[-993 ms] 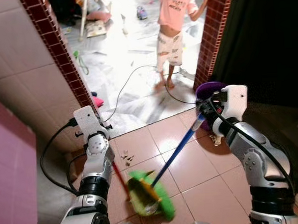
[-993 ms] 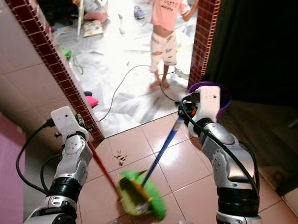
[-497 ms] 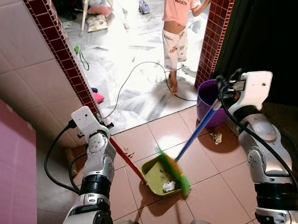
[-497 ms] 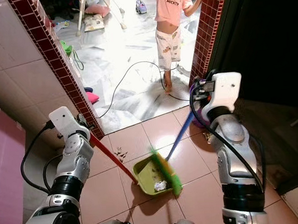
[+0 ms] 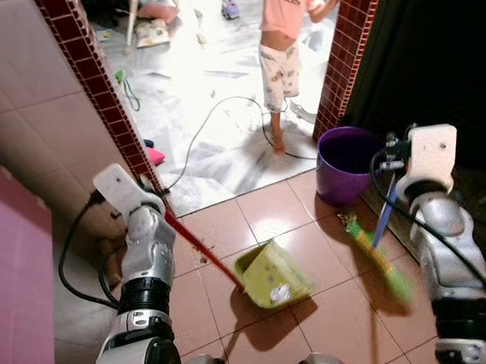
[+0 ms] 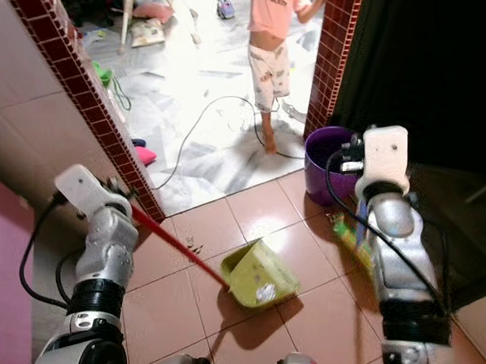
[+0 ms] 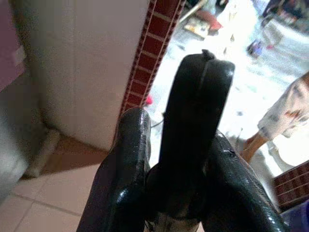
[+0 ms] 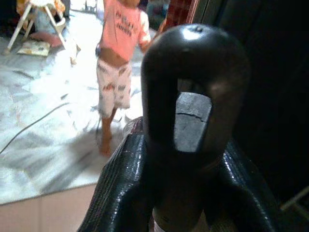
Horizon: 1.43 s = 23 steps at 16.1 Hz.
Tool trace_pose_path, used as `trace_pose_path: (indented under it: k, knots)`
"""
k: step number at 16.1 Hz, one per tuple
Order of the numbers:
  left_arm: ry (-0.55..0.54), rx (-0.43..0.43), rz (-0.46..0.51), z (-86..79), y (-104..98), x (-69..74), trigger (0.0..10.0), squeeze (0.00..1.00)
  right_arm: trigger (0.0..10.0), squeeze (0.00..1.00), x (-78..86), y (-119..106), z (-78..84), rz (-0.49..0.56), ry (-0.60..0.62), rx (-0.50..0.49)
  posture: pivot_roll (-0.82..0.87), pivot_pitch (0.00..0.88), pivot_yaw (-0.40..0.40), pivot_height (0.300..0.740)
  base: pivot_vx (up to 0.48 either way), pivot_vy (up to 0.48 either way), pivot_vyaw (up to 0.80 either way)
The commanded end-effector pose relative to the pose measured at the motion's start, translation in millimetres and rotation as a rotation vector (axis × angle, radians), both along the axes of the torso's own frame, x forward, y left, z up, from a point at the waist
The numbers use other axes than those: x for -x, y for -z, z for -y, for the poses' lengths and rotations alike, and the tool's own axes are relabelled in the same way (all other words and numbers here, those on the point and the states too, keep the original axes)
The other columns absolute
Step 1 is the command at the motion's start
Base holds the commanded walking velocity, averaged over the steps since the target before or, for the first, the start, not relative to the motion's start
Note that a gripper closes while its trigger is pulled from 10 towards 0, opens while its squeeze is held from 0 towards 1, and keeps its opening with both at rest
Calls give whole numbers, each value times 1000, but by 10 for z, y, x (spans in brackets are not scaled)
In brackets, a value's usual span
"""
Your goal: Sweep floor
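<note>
My left gripper is shut on the black end of the dustpan's red handle. The green dustpan hangs tilted just above the brown floor tiles, with a white scrap of rubbish in it. My right gripper is shut on the black knob at the top of the broom. The broom's blue handle slants down to its green bristles, which are blurred and hang to the right of the dustpan, below the purple bucket. A few small crumbs lie by the red handle.
A person stands barefoot in the doorway on the white marble floor, beside a black cable. Red brick door posts flank the opening. A tiled wall and a pink surface are on my left, a dark area on my right.
The broom has swung right, away from the dustpan, to below the purple bucket. The dustpan has tipped up a little with the rubbish inside. The person shifted slightly in the doorway.
</note>
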<state>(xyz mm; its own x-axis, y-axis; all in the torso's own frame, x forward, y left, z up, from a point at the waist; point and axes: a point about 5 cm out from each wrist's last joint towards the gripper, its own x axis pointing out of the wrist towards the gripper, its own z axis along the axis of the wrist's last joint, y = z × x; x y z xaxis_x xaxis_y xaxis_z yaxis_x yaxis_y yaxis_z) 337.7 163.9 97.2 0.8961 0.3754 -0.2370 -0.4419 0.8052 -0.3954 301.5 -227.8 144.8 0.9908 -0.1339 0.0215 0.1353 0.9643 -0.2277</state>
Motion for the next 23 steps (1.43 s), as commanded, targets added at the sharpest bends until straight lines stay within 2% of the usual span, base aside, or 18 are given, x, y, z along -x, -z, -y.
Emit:
trace_pose_path:
  k: [1,4,6,8,12,14,15,17,18,20,22,23]
  knots:
    - [-3,32,115,-23,-267,-66,10000,0,10000,0,-7,42,-128,6,-50,-48,-167,0,57,740,0,0,0]
    - [14,30,187,-13,-490,-128,10000,0,10000,0,45,286,-196,-88,-46,-93,-159,0,62,740,0,0,0]
    - [32,52,279,15,-825,-213,10000,0,10000,0,131,540,-266,-188,-54,-118,-156,0,70,740,0,0,0]
    - [29,60,341,-8,-1066,-272,10000,0,10000,0,181,657,-327,-248,-51,-154,-157,0,83,740,0,0,0]
    - [44,27,398,-26,-1256,-330,10000,0,10000,0,216,749,-361,-292,-54,-169,-153,0,88,740,0,0,-728]
    - [62,2,412,-13,-1298,-342,10000,0,10000,0,211,764,-385,-300,-68,-166,-151,0,88,740,0,0,-800]
    - [94,-60,438,9,-1348,-346,10000,0,10000,0,200,780,-404,-311,-88,-158,-151,0,88,740,0,0,-800]
    - [115,-127,451,3,-1361,-324,10000,0,10000,0,206,803,-422,-321,-103,-163,-147,0,91,740,0,0,-738]
    - [136,-200,456,-14,-1344,-287,10000,0,10000,0,224,820,-438,-327,-120,-155,-146,0,94,740,0,0,0]
    - [169,-301,428,-69,-1191,-153,10000,0,10000,0,301,822,-442,-301,-141,-144,-142,0,105,740,0,0,0]
    - [179,-303,388,-119,-1028,-11,10000,0,10000,0,400,857,-401,-297,-143,-131,-140,0,109,740,0,0,0]
    - [177,-295,384,-121,-1011,10,10000,0,10000,0,419,864,-390,-299,-142,-126,-138,0,108,740,0,0,0]
